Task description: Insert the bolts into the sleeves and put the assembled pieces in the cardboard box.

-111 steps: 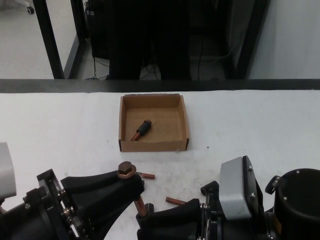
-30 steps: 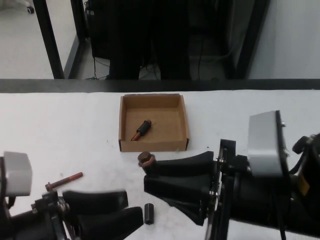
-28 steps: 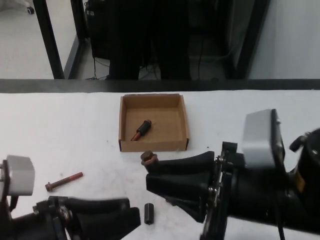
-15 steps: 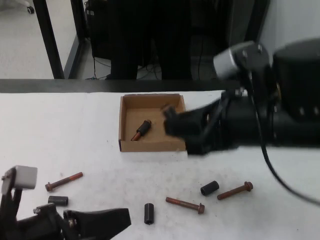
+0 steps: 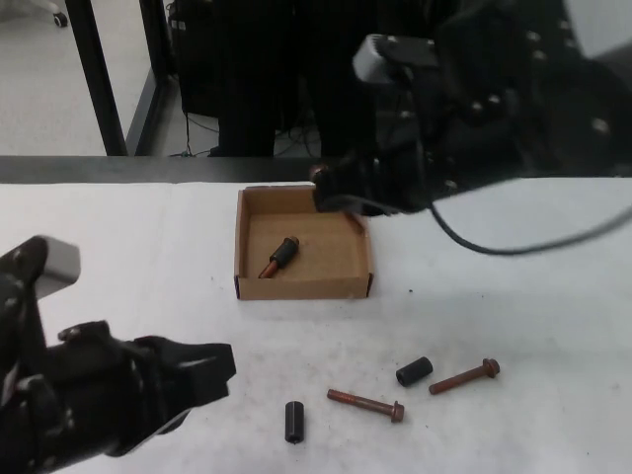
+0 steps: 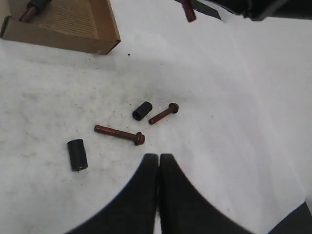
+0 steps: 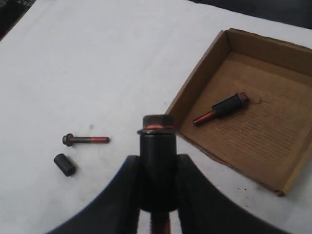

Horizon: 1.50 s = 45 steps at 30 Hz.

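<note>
**Held assembly.** The right gripper (image 5: 331,188) grips one bolt-and-sleeve assembly (image 7: 156,146) by its black sleeve, one finger pressed on each side. The long axis runs across the line of the fingers. The bolt head (image 7: 156,122) stands clear above the fingers, and the copper shank (image 6: 188,10) runs out below them.

**Right arm.** It is raised and reaches in from the right, with the gripper pointing left. In the high view the gripper's tip shows at the far right part of the cardboard box (image 5: 301,287).

**Boxed assembly.** A second assembly (image 5: 279,256) lies flat on the box floor. Its axis is diagonal, with the head to the far right and the shank to the near left.

**Left arm.** It sits low at the near left of the bench and points right. The left gripper (image 6: 158,161) has its fingers pressed together and holds nothing.

**Loose parts.**
- Near and right of centre lie a sleeve (image 5: 294,421), a bolt (image 5: 365,403) with its head to the right, a second sleeve (image 5: 415,371) and a second bolt (image 5: 464,376).
- All four lie flat and apart from one another.
- A third bolt (image 7: 85,140) and a third sleeve (image 7: 64,164) lie near each other on the bench, apart from the box.
</note>
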Tool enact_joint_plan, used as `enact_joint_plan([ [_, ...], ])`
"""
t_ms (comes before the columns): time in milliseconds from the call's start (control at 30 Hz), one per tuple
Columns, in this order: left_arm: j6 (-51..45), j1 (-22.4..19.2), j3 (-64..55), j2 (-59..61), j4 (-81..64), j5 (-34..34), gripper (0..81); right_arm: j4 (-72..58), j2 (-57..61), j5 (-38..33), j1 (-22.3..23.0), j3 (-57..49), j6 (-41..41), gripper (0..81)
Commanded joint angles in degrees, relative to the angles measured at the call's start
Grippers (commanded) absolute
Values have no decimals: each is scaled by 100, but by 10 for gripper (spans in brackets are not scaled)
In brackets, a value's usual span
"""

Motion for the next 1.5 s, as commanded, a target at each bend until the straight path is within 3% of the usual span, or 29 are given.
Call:
enact_joint_plan([
  [0, -1, 12, -107, 76, 27, -91, 8, 254, 488, -38, -62, -611, 14, 2],
  [267, -555, 288, -110, 127, 197, -275, 8, 869, 1474, 127, -281, -1622, 103, 2],
  [433, -558, 922, -110, 220, 203, -288, 8, 1204, 2034, 128, -444, -2075, 103, 2],
  [700, -558, 1767, -110, 866, -45, 524, 8, 1263, 2666, 128, -581, -2340, 103, 2],
  [1467, -593, 1819, -691, 2050, -268, 687, 8, 1909, 3552, 172, -715, -3331, -12, 2],
])
